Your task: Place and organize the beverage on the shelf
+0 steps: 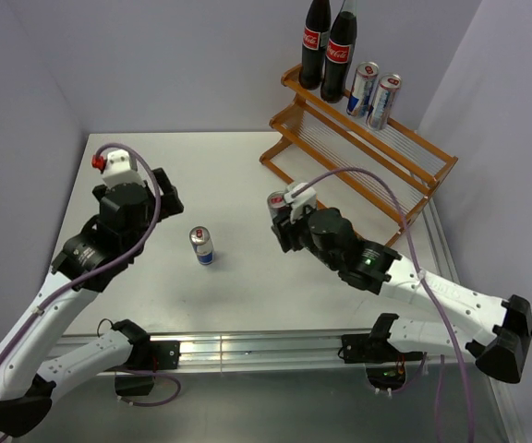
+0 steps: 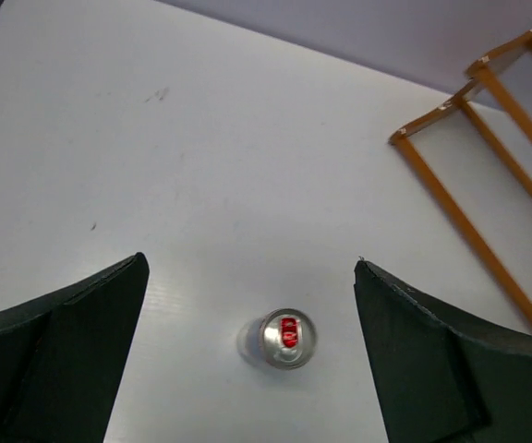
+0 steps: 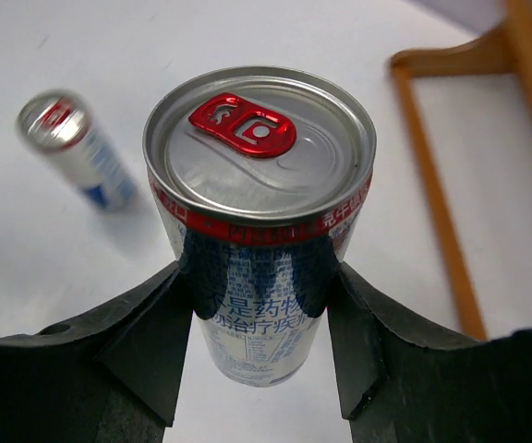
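While the right fingers (image 1: 283,224) clamp 1 can (image 3: 261,157) upright near the shelf (image 1: 358,148), it should travel level to a lower tier below the 2 cans (image 1: 383,100) there; the left fingers (image 1: 166,189) gape wide, empty, above the loose can (image 1: 201,245) on the tabletop (image 1: 155,277)

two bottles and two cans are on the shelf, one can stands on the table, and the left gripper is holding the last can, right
Not quite: it is the right gripper that is shut on the last can, as the right wrist view shows. The left gripper is open and holds nothing, with the can on the table standing free. The rest is right.
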